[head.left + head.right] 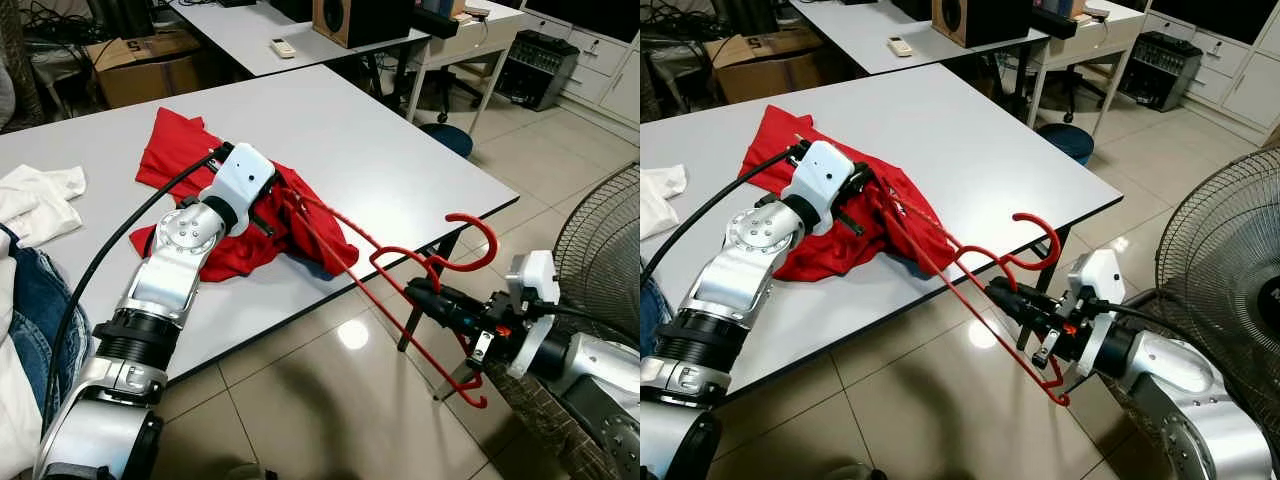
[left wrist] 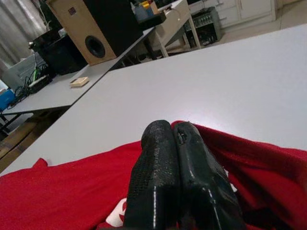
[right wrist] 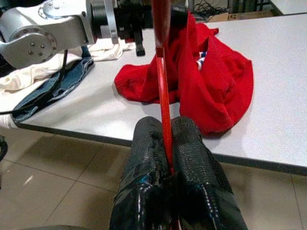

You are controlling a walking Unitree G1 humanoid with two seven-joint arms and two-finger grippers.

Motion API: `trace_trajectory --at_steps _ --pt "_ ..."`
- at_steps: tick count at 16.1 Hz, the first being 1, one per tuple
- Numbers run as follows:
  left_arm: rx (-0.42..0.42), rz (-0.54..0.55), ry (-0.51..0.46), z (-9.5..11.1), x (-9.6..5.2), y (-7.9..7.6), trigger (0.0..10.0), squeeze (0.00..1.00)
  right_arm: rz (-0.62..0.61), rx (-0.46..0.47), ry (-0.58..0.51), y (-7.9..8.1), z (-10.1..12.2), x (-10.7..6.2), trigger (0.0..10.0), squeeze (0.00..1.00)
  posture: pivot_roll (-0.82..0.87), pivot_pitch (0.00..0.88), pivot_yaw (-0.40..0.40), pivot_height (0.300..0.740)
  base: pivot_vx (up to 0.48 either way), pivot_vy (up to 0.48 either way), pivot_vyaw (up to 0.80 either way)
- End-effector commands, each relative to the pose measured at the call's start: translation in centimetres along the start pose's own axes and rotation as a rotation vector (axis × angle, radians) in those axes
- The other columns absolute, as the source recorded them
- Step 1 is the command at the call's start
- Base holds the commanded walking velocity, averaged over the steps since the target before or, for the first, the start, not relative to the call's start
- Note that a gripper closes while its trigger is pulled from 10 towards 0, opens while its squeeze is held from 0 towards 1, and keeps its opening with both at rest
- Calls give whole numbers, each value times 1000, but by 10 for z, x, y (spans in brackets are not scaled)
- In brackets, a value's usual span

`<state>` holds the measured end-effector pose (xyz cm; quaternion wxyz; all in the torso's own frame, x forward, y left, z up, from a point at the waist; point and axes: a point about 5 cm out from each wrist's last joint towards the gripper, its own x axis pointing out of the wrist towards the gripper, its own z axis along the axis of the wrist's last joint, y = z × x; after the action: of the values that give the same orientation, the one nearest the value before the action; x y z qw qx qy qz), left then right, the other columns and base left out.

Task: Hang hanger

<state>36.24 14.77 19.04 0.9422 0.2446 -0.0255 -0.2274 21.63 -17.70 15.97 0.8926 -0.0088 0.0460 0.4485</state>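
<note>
**Inspector A:** We begin with containers. We note one cardboard box (image 1: 145, 65) at the far left, behind the worktop (image 1: 400, 170); its contents cannot be made out.

**Inspector B:** Agreed. We turn to the red hanger (image 1: 400, 275). It hangs off the near right edge of the worktop, above the tiled floor (image 1: 330, 400). Its long axis runs from far left to near right: the far end is inside the red garment (image 1: 250, 235) on the worktop, and the near end hangs past the right gripper (image 1: 1025, 300). The hook (image 1: 478, 240) points away to the right, curving up and over.

**Inspector A:** We record the right gripper's jaws clamped narrowly on a bar of the hanger; the right wrist view shows the red bar pinched between the two black fingers (image 3: 192, 158).

**Inspector B:** The left gripper (image 2: 180, 167) rests over the red garment. Its jaws are pressed together with no gap; we cannot tell whether any cloth is pinched between them.

**Inspector A:** Surface and room. The worktop is pale grey, with white cloth (image 1: 40, 200) and blue denim (image 1: 30, 310) at its left. A second table (image 1: 250, 30) beyond carries a speaker (image 1: 350, 20) and a remote control (image 1: 283, 47). A standing fan (image 1: 600, 240) is at the right.
</note>
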Motion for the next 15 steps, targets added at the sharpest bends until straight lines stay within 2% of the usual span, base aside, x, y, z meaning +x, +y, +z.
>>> trace_trajectory --at_steps 1,4,6,11,14,15 --pt "6 -11 -39 7 1 1 0 0 1 -30 2 -1 3 -1 10000 0 -58 4 13 740 0 0 0" --pt "3 -66 -81 10 -4 -4 0 0 -33 -34 6 -6 1 0 10000 0 -56 0 13 740 0 0 0" --pt "24 -100 -76 6 -10 -6 0 0 -70 -38 9 -12 0 1 10000 0 -50 0 11 740 0 0 0" --pt "43 -152 -70 5 -14 -9 0 0 -74 -41 6 -13 -1 2 10000 0 -43 0 12 740 0 0 0" --pt "25 -211 -98 12 -14 -18 0 0 -59 -34 6 -12 -3 7 10000 0 -40 0 18 740 0 0 0" --pt "3 -238 -123 19 -13 -23 0 0 -49 -27 29 -13 -8 14 10000 0 -39 0 21 740 0 0 0"
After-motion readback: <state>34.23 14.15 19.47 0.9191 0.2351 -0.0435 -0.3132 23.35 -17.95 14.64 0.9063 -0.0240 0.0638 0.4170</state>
